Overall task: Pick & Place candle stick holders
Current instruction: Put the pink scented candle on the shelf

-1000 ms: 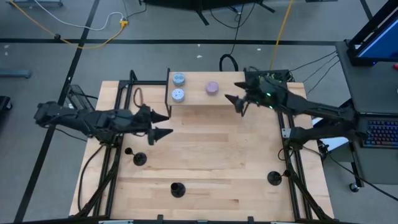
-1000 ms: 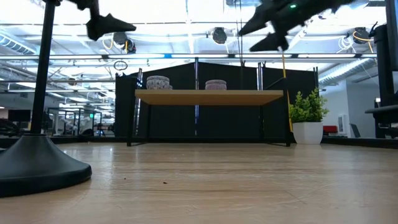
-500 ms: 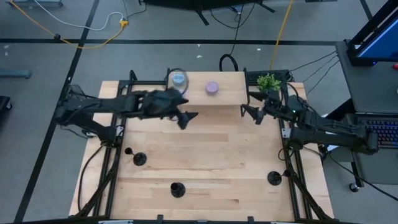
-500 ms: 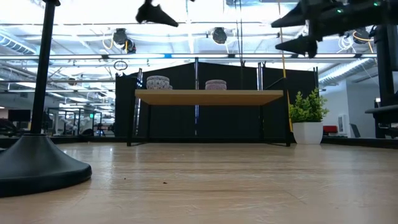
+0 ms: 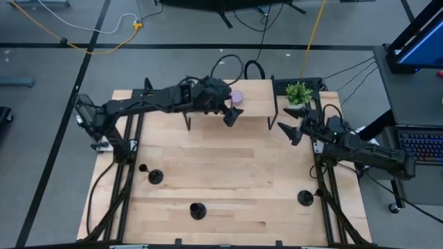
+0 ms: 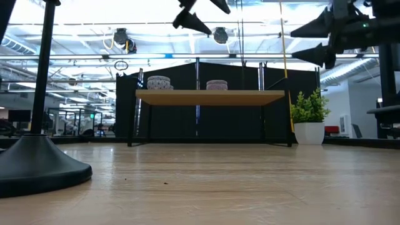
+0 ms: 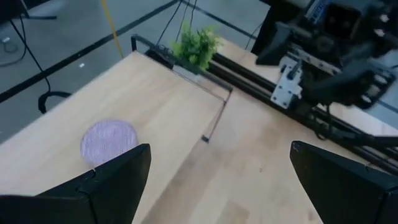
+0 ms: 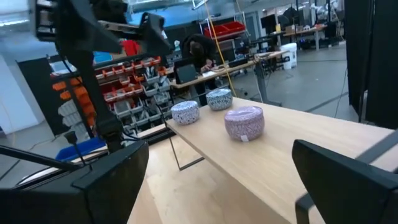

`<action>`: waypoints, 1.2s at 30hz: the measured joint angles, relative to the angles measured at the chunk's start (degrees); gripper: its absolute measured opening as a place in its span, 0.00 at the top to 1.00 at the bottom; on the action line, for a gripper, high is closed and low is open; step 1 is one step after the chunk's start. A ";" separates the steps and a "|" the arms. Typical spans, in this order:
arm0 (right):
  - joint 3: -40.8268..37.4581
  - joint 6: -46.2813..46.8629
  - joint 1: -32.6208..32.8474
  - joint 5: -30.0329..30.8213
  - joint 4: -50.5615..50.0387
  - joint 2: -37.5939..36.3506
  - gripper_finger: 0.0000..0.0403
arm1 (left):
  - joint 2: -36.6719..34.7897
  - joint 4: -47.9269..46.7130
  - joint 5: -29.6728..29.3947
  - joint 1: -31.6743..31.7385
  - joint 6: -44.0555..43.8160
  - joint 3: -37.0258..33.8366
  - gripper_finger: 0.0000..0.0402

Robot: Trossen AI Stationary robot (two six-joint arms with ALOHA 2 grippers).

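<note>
Three matte-black candle stick holders stand on their disc bases on the wooden table: one at the near left, one by the near edge, one at the near right. The one by the near edge looms large in the low view. My left gripper is open and empty, high over the front edge of the raised shelf, next to the lilac tin. My right gripper is open and empty, in the air off the shelf's right end.
The shelf at the far edge carries the lilac tin and two pale tins. A small green plant stands at the far right corner. Black frame rails run along both table sides.
My left gripper has swung from over the table's left side toward the right and far edge, up to the shelf by the lilac tin, staying open. My right gripper has drawn back from the shelf toward the table's right edge, staying open. The holders have not moved.
</note>
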 joint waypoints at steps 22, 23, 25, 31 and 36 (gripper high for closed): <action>-4.72 0.00 0.00 -0.02 0.00 -2.72 0.03 | 17.55 -4.56 -0.09 9.02 -2.03 12.85 0.02; -4.72 0.01 0.00 -0.02 0.00 -2.72 0.03 | 18.01 -4.97 -0.12 9.08 -2.24 12.85 0.02; -4.72 0.00 0.00 -0.02 0.00 -2.72 0.03 | 18.43 -6.40 -0.60 9.08 -3.12 12.87 0.02; -4.72 0.01 0.00 0.02 0.00 -2.72 0.03 | 18.99 -7.27 -3.07 9.08 -3.10 12.87 0.02; -4.72 0.01 0.00 0.03 0.00 -2.72 0.03 | 19.80 -7.48 -5.43 9.08 -2.86 12.85 0.02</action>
